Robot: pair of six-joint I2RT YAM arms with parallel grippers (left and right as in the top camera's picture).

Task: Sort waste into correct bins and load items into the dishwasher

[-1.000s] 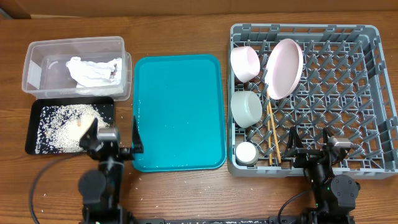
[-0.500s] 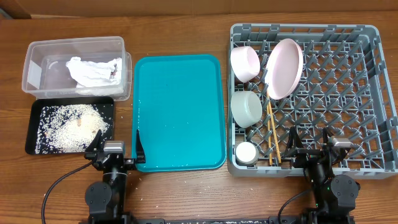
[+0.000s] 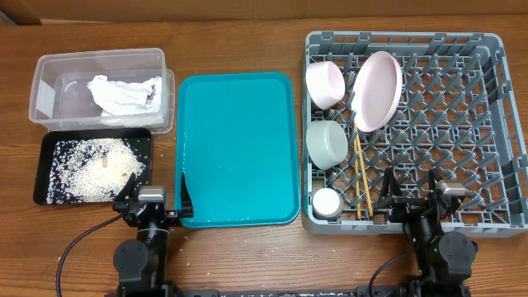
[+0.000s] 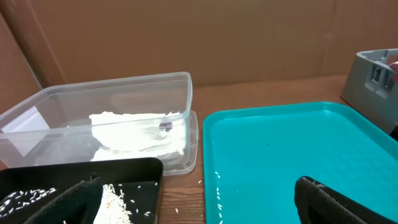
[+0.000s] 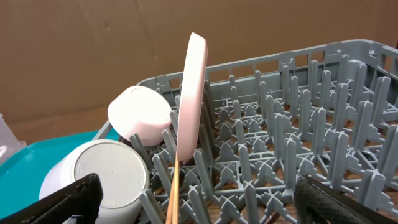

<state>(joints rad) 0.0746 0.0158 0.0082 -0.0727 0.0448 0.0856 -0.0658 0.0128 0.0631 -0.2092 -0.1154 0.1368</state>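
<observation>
Left gripper (image 3: 154, 186): low at the near table edge, fingers wide apart, empty.
Right gripper (image 3: 410, 186): low by the big grey plastic dish rack (image 3: 495, 124), fingers wide apart, empty.
Shallow black rectangular tray (image 3: 45, 165): holds loose off-white rice grains (image 3: 91, 165).
Rack: small white cup (image 3: 327, 202), two thin wooden chopsticks (image 3: 361, 177), greyish-white bowl (image 3: 327, 142), pale pink bowl (image 3: 323, 82), pale pink round plate (image 3: 378, 91) on edge.
Clear plastic tub (image 3: 41, 82): holds the crumpled white paper napkin (image 3: 124, 92).

Left arm (image 3: 136, 256) and right arm (image 3: 445, 256), flanking the tray (image 3: 239, 148): black round joint housings, grey wrist blocks (image 3: 149, 195), black fingers (image 3: 182, 186), one black cable (image 3: 63, 262) each.
</observation>
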